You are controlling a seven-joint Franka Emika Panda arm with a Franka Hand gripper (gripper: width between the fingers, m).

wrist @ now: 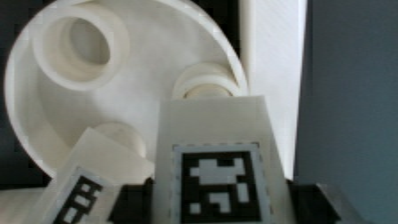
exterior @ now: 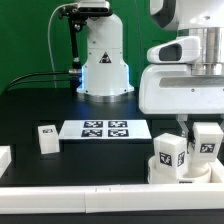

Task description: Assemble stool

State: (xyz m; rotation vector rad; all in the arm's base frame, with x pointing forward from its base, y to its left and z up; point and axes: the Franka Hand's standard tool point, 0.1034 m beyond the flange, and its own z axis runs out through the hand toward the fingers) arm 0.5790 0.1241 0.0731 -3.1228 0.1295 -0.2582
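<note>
Black tabletop (exterior: pixel 30 110) with a green backdrop and a white border rail (exterior: pixel 70 200) along the 6 o'clock edge. The Franka arm base (exterior: pixel 105 65) sits at 12 o'clock, and its white hand hangs at 3 o'clock. The marker board (exterior: pixel 105 129) lies flat mid-table.

The seat disc (exterior: pixel 157 172) rests at 5 o'clock under the hand. The wrist view shows its rimmed face (wrist: pixel 63 110) with round sockets.

In the exterior view one tagged leg stands upright on the disc, at its 9 o'clock side (exterior: pixel 167 152), and one is held just above its 3 o'clock side (exterior: pixel 207 140). A loose leg (exterior: pixel 45 138) stands alone at 9 o'clock on the table, well apart.

The gripper (wrist: pixel 222 200) is clamped on the held leg (wrist: pixel 214 150), tag facing the wrist camera, with a neighbour leg (wrist: pixel 80 195) just beside it. The exterior-view leg at the disc's 3 o'clock side is the held one.
</note>
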